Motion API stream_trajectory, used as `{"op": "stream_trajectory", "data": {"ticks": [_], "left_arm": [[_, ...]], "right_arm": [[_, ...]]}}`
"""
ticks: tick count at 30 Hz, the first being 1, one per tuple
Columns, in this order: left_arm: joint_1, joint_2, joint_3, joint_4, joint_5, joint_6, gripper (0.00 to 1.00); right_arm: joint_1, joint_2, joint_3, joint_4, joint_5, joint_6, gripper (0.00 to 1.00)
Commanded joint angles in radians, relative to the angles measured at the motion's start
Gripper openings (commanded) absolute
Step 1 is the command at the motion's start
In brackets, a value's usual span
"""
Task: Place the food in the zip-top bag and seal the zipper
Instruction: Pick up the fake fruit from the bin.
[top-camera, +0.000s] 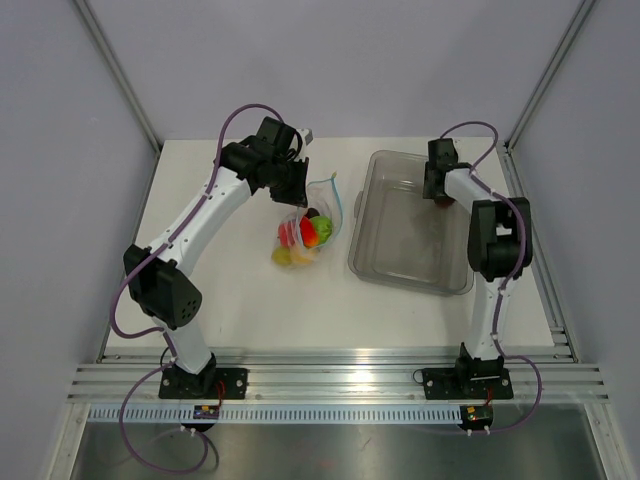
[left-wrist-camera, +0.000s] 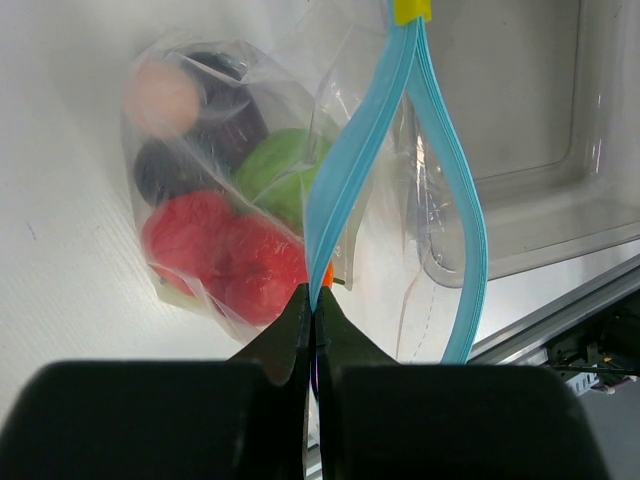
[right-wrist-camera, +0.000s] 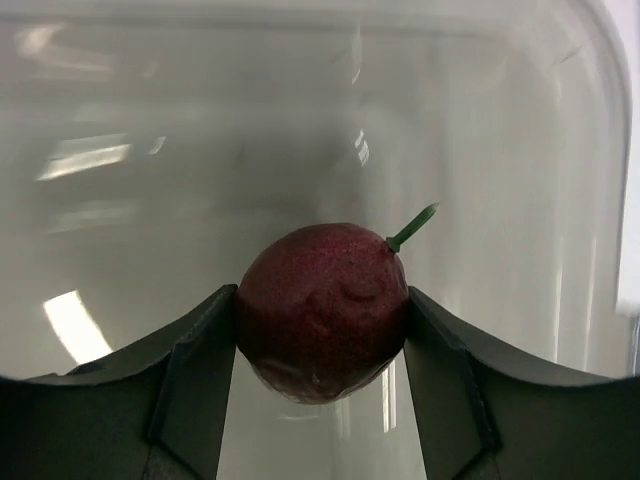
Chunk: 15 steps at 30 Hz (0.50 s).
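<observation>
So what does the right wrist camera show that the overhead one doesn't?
Only the right wrist camera shows the dark red fruit up close, with its green stem, sitting between the fingers of the right claw, which touch both its sides. Only the overhead camera shows the left claw holding the mouth of the zip-top bag, the colourful food inside it, and the white table. Both show the grey bin that the right claw reaches into.
</observation>
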Motion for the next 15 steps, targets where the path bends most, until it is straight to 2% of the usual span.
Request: {"op": "stream_trajectory", "data": {"ticks": [1,3,4,5,7,9,10,15], "left_arm": [[-0.003,-0.035,-0.002,0.021,-0.007,0.009,0.00],[-0.003,-0.033,-0.001,0.021,-0.004,0.006,0.00],[-0.003,-0.033,-0.004,0.021,-0.003,0.006,0.00],[-0.003,-0.036,-0.011,0.024,-0.001,0.005,0.00],[-0.003,-0.041,-0.015,0.027,-0.001,0.006,0.00],[-0.003,-0.047,-0.022,0.032,0.005,0.011,0.00],[-0.002,-0.053,-0.025,0.036,0.002,0.014,0.00],[0.001,-0.056,-0.024,0.036,0.011,0.034,0.00]], "right_arm": [[-0.004,-0.280,-0.105,-0.006,-0.238,0.135,0.54],[-0.004,-0.391,-0.238,0.035,-0.356,0.207,0.54],[-0.004,-0.504,-0.284,0.058,-0.501,0.224,0.54],[0.000,-0.556,-0.361,0.080,-0.553,0.246,0.53],[0.028,-0.691,-0.406,0.086,-0.642,0.298,0.52],[0.080,-0.767,-0.430,0.063,-0.645,0.312,0.52],[0.151,-0.825,-0.434,0.058,-0.638,0.316,0.52],[0.338,-0.865,-0.368,0.023,-0.610,0.338,0.53]]}}
